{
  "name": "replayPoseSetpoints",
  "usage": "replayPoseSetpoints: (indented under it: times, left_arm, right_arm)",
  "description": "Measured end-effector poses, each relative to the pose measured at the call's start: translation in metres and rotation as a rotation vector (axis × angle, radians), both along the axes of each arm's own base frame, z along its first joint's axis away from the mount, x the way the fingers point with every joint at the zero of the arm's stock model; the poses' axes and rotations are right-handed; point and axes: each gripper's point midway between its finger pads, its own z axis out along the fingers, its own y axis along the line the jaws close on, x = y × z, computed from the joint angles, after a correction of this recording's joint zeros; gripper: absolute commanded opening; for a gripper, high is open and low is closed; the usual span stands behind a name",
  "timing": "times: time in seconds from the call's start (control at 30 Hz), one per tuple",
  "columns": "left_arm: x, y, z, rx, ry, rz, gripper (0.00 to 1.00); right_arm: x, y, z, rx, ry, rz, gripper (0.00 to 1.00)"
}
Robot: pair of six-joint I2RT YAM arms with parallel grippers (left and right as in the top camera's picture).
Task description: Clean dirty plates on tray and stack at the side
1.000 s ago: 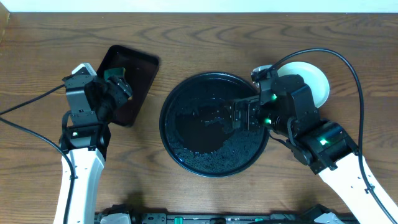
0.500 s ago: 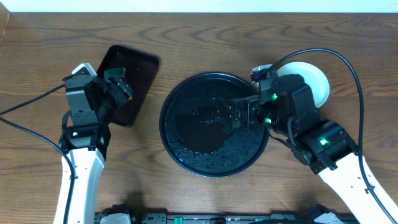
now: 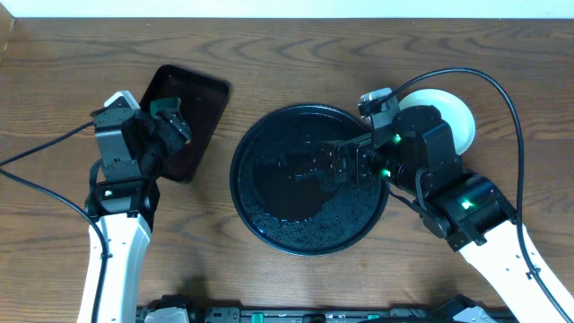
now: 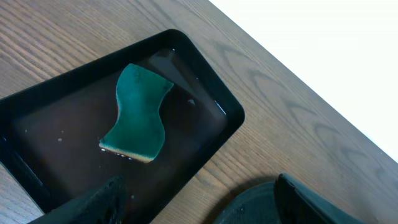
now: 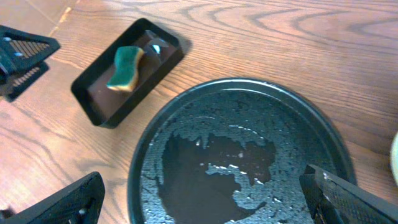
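Status, big to small. The table (image 3: 296, 63) is carrying everything. The tray (image 3: 287, 193) is sitting mid-table, wet and beaded with water, and we're finding no plate left in it. The rectangular tray (image 3: 202, 103) is lying to its left, apart from it. The plates (image 3: 453, 117) are sitting on the table just beside the tray's right rim, half hidden by the right arm (image 3: 466, 202). We're seeing only one pale, clean-looking top, so we're not confirming the count. The sponge (image 4: 137, 112) is lying in the rectangular tray. The left fingers (image 4: 93, 202) are hanging wide and empty above that tray. The right fingers (image 5: 68, 202) are hanging wide and empty above the tray. We're judging the washing and stacking done, pending that count.
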Motion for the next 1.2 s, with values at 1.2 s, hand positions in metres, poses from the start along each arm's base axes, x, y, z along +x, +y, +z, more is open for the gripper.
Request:
replayPoseSetpoints:
  times: [1.2]
  left_arm:
    - [0.0,-0.001,0.0,-0.006,0.002,-0.004,0.77]
  right_arm:
    - [-0.065,-0.078,-0.069,0.179,-0.64,-0.113,0.99]
